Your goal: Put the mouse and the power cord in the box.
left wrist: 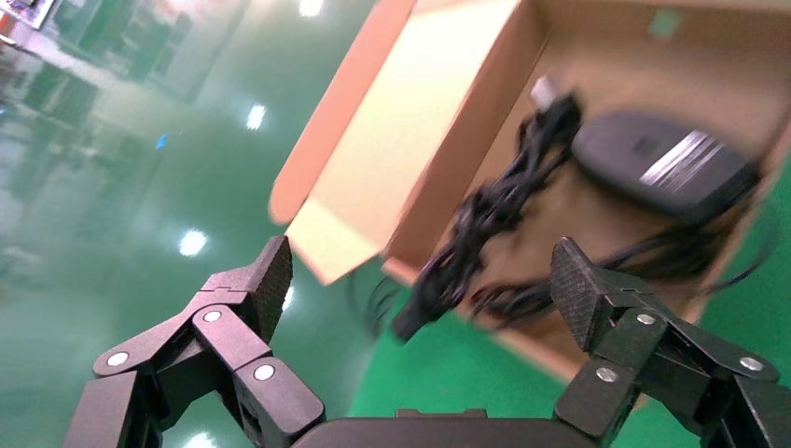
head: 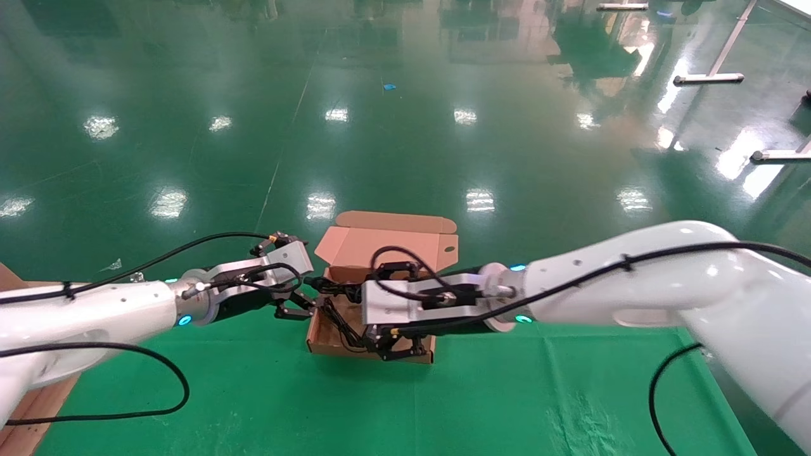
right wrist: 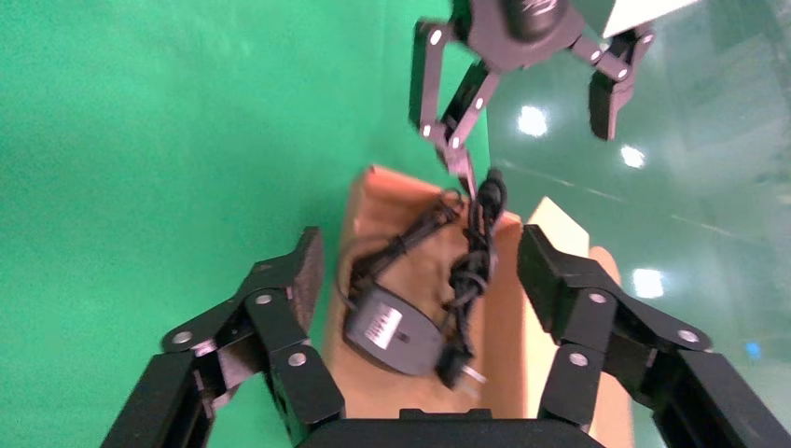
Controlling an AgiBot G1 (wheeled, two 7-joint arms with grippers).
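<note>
The brown cardboard box (head: 329, 347) lies open on the green cloth, its lid (head: 393, 244) standing up at the back. The black mouse (right wrist: 392, 327) rests in it with its white label up, also seen from the left wrist (left wrist: 662, 163). The power cord (left wrist: 494, 215) lies coiled beside it, one end poking over the box's left wall (left wrist: 466, 159). My left gripper (head: 294, 310) hangs open just left of that wall, holding nothing (left wrist: 422, 257). My right gripper (head: 396, 348) hovers open above the box's front part, and the mouse and cord (right wrist: 471, 271) show between its spread fingers (right wrist: 420, 247).
The green cloth (head: 443, 399) covers the table to its far edge just behind the box, with shiny green floor beyond. A plain brown board (head: 31, 405) lies at the near left. The arms' own black cables loop over both wrists.
</note>
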